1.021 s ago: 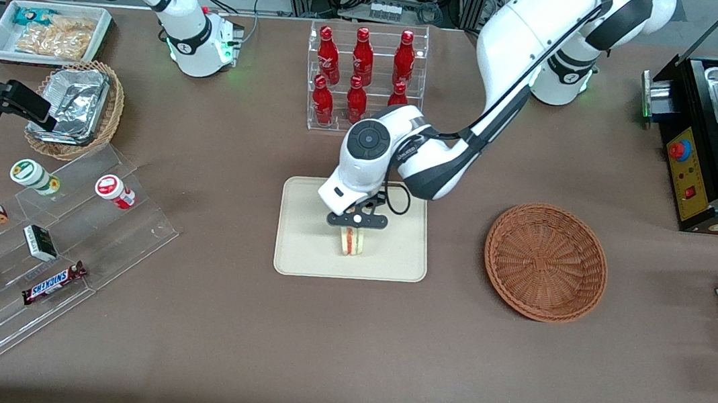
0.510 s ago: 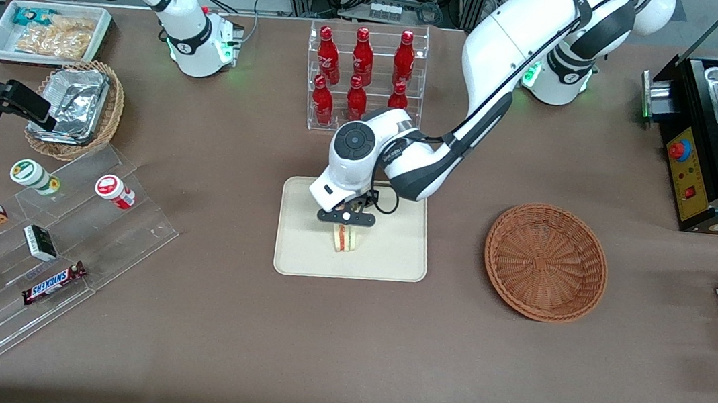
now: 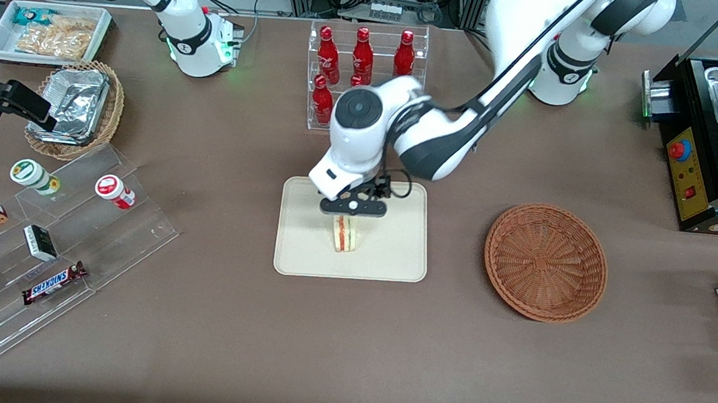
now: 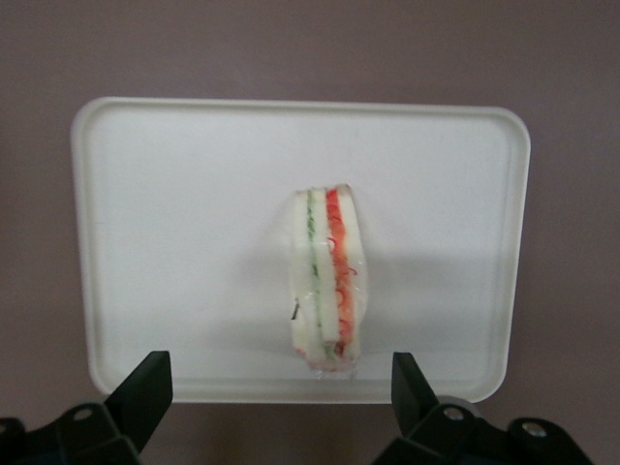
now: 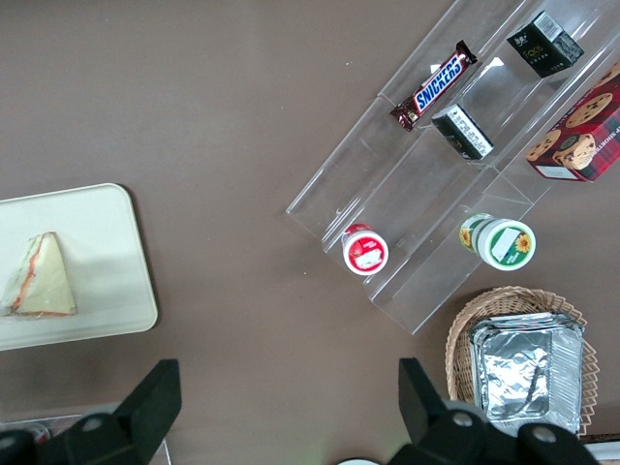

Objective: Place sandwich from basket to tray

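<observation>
The sandwich (image 3: 346,234) stands on its edge in the middle of the cream tray (image 3: 302,252), its red and green filling showing; the wrist view shows the same sandwich (image 4: 327,282) on the tray (image 4: 174,242), and the parked arm's view shows the sandwich (image 5: 41,279) too. My gripper (image 3: 352,211) hangs open a little above the sandwich, clear of it, with nothing between its black fingers (image 4: 145,387). The reddish-brown wicker basket (image 3: 545,260) sits empty on the table toward the working arm's end.
A clear rack of red bottles (image 3: 361,66) stands farther from the front camera than the tray. An acrylic stepped shelf (image 3: 57,241) with snacks, a foil-lined wicker basket (image 3: 75,107) and a white snack bin (image 3: 47,31) lie toward the parked arm's end. A black warmer (image 3: 717,141) stands at the working arm's end.
The gripper let go of the sandwich, opened and rose above it. The sandwich stays standing on the tray.
</observation>
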Tool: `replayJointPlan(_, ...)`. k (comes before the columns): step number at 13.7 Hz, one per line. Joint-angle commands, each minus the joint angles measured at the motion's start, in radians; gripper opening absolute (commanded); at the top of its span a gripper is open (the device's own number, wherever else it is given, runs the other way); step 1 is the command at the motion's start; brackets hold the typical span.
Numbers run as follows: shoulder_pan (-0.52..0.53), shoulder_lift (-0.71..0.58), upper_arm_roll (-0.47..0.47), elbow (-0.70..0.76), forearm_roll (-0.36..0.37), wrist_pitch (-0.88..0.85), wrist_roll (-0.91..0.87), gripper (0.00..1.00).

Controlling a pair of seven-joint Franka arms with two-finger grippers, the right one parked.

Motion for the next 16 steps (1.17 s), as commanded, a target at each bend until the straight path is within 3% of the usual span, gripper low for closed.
replayJointPlan(1,0.083,-0.163,0.002,-0.040,-0.029,-0.114,-0.031,1.00)
replayJointPlan(5,0.279,-0.338,0.002,-0.059,-0.093,-0.366,0.033,1.00)
replayJointPlan(11,0.571,-0.560,0.002,-0.175,-0.109,-0.558,0.452,1.00)
replayJointPlan(16,0.692,-0.688,0.007,-0.261,-0.156,-0.619,0.702,1.00)
